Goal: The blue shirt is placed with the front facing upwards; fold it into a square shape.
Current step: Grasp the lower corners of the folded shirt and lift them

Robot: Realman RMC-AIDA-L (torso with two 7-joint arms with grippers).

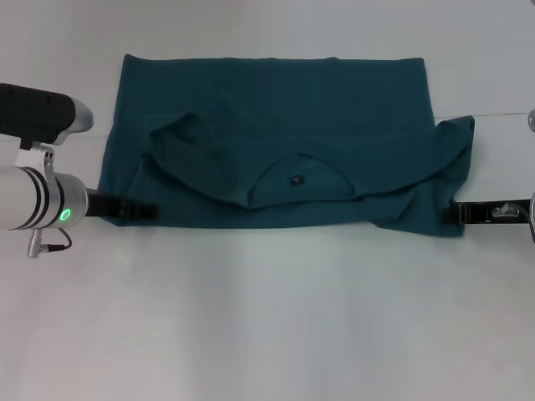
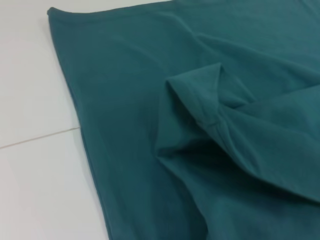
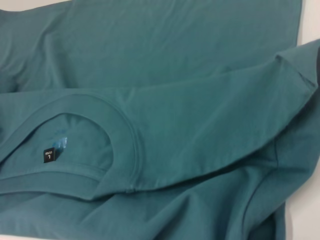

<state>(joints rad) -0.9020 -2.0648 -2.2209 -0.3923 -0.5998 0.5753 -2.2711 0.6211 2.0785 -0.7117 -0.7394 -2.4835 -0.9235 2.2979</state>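
The near part of the white table point(image 1: 267, 334) lies bare in the head view. Beyond it, the left gripper point(image 1: 138, 210) sits low at the shirt's near left edge, its dark tip touching the cloth; I cannot tell how its fingers stand. The right gripper point(image 1: 456, 214) sits low at the shirt's near right corner, its dark tip against the hem there; its fingers' stand cannot be told either.

The shirt point(image 1: 276, 109) lies across the middle of the table, spread wide from left to right, folded over on itself so the neckline point(image 1: 301, 163) faces the near edge. A small dark tag point(image 1: 296, 179) shows inside the neckline, near the middle of the near side. On the left a sleeve point(image 1: 171, 134) is folded in over the body, bunched into a raised crease in the left wrist view. On the right the cloth point(image 1: 456, 138) juts out past the straight side edge and is rumpled.

The far edge of the shirt runs straight, with the back of the table beyond it. A thin seam line point(image 1: 501, 116) crosses the table at the right.
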